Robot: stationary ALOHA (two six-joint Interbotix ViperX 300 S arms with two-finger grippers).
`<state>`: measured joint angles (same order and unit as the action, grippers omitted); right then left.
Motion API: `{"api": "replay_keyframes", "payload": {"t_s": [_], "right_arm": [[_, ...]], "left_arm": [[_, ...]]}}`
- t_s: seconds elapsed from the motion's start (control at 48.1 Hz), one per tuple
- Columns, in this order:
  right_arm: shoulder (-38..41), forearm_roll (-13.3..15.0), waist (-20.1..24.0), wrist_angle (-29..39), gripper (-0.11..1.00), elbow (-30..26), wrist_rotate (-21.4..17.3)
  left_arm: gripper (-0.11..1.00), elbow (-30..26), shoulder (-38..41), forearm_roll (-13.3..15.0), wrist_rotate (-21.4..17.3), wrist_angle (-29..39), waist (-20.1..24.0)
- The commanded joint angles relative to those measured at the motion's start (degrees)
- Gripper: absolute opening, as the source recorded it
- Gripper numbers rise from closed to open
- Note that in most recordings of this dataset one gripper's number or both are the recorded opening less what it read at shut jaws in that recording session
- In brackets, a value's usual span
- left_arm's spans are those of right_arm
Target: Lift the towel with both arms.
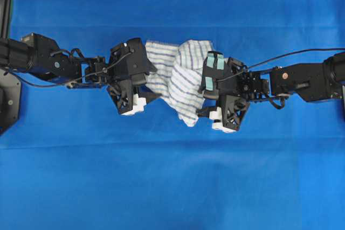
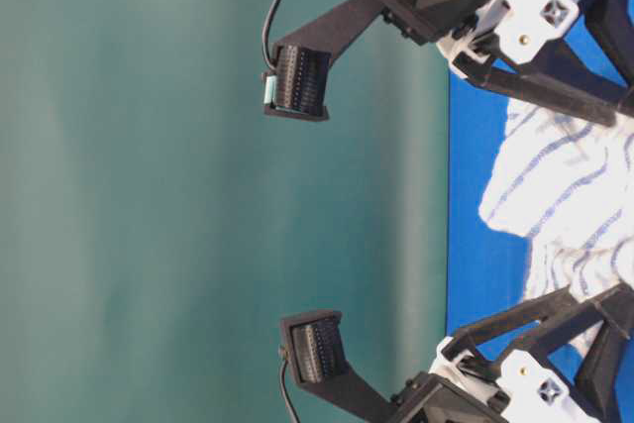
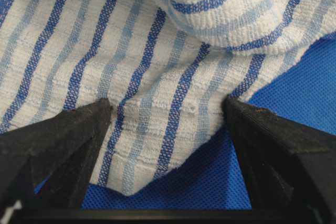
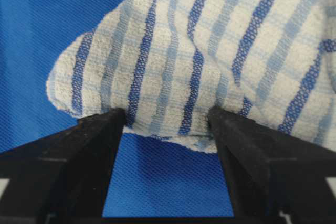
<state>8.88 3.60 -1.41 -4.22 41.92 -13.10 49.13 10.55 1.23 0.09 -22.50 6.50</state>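
From above, I see both arms reach in flat toward the middle. The towel (image 1: 180,79) lies crumpled between them on the blue cloth (image 1: 172,187). My left gripper (image 3: 168,111) comes in from 9 o'clock and my right gripper (image 4: 167,116) from 3 o'clock. Up there the fingertips show. The wrist cameras show them too: both pairs stand wide apart, tips at the towel's edge, nothing pinched.

From above, both arms cover the towel's (image 1: 180,82) side edges; each wrist view crops it (the far folds run off-frame).
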Motion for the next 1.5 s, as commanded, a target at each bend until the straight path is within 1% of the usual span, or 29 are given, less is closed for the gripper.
{"api": "replay_keyframes", "payload": {"t_s": [0.0, 0.062, 0.104, 0.166, 0.229, 0.27, 0.291, 0.312, 0.333, 0.561, 0.644, 0.748, 0.936, 1.164, 1.227, 1.331, 1.476], "right_arm": [[-0.79, -0.09, -0.18, -0.53, 0.65, -0.88, -0.09], [-0.79, 0.09, -0.26, -0.62, 0.62, -0.88, 0.0], [-0.79, 0.09, -0.26, -0.62, 0.54, -0.88, 0.0], [-0.79, 0.09, -0.44, -0.7, 0.38, -0.79, 0.0], [-0.79, 0.09, -0.62, -0.7, 0.19, -0.7, 0.0], [-0.79, 0.09, -0.7, -0.7, 0.09, -0.7, 0.0], [-0.79, 0.09, -0.7, -0.7, 0.06, -0.7, 0.0], [-0.79, 0.09, -0.7, -0.7, 0.06, -0.7, 0.0], [-0.79, 0.09, -0.7, -0.7, 0.06, -0.7, 0.0], [-1.05, -0.09, -0.88, -0.44, 0.06, -1.05, -0.09], [-2.29, -0.18, -0.88, 0.09, 0.06, -1.32, -0.18], [-6.15, -0.18, -0.88, 2.55, 0.06, -1.32, -0.35], [-15.12, -0.09, -1.67, 8.53, 0.06, -2.11, -0.35], [-24.87, 0.26, -2.99, 17.67, 0.06, -5.1, 0.18], [-26.98, 0.88, -3.43, 20.57, 0.06, -6.15, 0.18], [-30.5, 2.81, -3.52, 25.58, 0.06, -8.35, 0.18], [-33.66, 4.66, -3.52, 30.76, 0.06, -11.43, 0.26]], "left_arm": [[0.82, -0.44, -0.44, 0.09, 0.0, 0.0, 0.09], [0.7, -0.26, -0.44, 0.09, 0.0, 0.26, 0.0], [0.6, -0.26, -0.53, 0.09, 0.0, 0.35, -0.09], [0.41, -0.26, -0.53, 0.09, 0.0, 0.44, -0.18], [0.26, -0.18, -0.62, 0.09, 0.0, 0.7, -0.26], [0.16, -0.18, -0.62, 0.09, 0.0, 0.97, -0.35], [0.12, -0.26, -0.62, 0.0, 0.0, 1.05, -0.35], [0.07, -0.26, -0.7, 0.09, 0.0, 1.14, -0.35], [0.05, -0.18, -0.7, 0.09, 0.0, 1.23, -0.35], [0.05, -0.44, -3.08, 0.09, 0.09, 3.43, -0.35], [0.05, -0.7, -5.71, 0.09, 0.26, 4.92, -0.35], [0.05, -1.58, -10.55, 0.18, 0.88, 8.61, -0.35], [0.05, -3.87, -18.98, 0.18, 1.58, 17.23, -0.35], [0.05, -6.42, -26.81, 0.26, 2.29, 23.47, -0.35], [0.05, -7.12, -28.83, 0.26, 2.37, 25.4, -0.35], [0.05, -8.17, -32.26, 0.26, 2.29, 28.92, -0.35], [0.05, -9.93, -37.88, 0.26, 2.11, 32.78, -0.35]]}}
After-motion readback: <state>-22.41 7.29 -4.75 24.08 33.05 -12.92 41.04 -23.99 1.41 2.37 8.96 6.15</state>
